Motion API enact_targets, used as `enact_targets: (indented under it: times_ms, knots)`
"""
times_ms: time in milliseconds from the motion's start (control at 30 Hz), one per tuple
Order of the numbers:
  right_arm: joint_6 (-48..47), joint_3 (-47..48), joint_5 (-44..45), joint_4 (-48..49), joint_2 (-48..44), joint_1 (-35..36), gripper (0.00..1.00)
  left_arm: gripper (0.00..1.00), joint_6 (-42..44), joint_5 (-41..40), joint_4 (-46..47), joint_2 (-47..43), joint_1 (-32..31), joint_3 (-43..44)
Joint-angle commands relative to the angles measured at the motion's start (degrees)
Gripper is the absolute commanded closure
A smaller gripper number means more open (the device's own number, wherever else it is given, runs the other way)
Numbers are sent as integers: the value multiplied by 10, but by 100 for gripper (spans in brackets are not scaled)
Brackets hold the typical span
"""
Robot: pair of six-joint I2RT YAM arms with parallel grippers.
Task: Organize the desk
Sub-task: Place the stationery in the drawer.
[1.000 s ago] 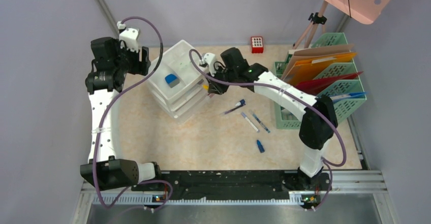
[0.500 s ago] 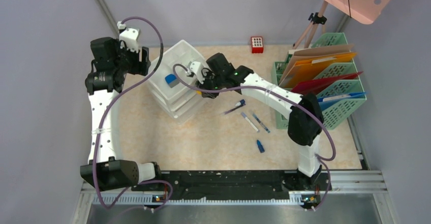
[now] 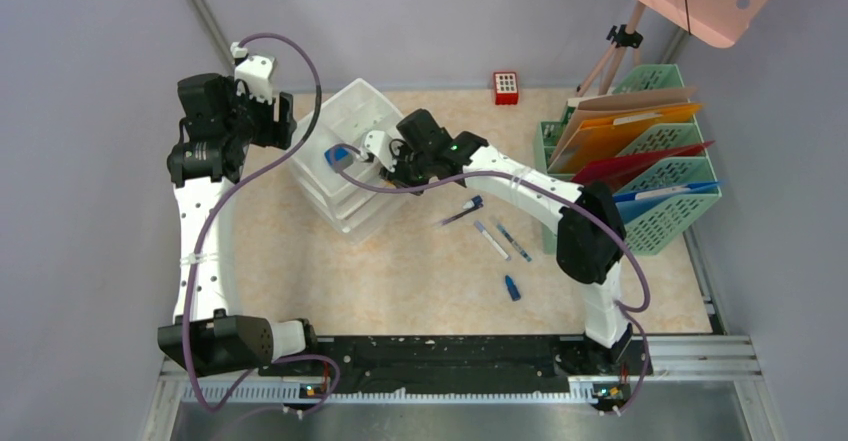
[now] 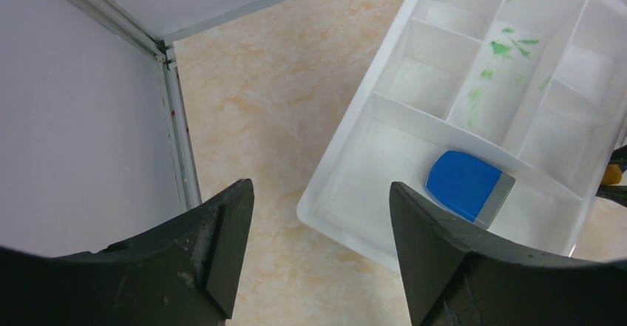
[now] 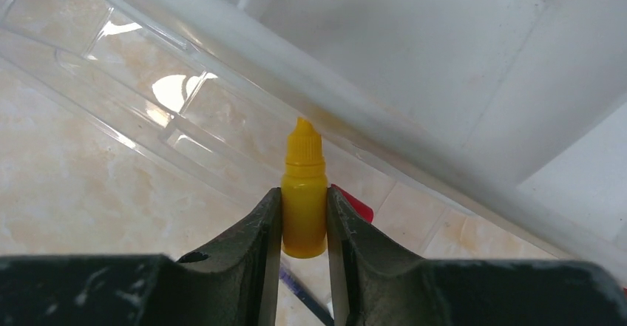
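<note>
The beige worktop (image 3: 400, 281) spreads under both arms. The white drawer unit (image 3: 345, 196) stands toward its far-left corner, with its divided top tray exposed. My left hand (image 4: 319, 215) hangs open and empty above the worktop, just beside that tray's left edge. My right hand (image 5: 304, 222) is clamped on a small yellow dropper bottle (image 5: 304, 165), cap pointing away, at the tray's right rim. I judge the step is stowing the bottle. I should aim it into the open clear drawer below the top tray. Then I lower it well inside before letting go, so it doesn't roll.
</note>
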Motion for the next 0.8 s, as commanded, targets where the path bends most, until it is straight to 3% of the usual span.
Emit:
enact_targets:
  times_ms: [0,467,600,767]
  knots:
    - [-19,27,14,7,6,6,71,27,8,7,13,-15,3,7]
    - [21,31,36,17,-38,6,40,26,5,12,12,-17,3,16]
    - [31,35,38,16,-53,5,39,25,4,22,9,-20,3,19]
    - [65,27,35,17,-88,-14,37,9,-4,61,1,-34,-4,19]
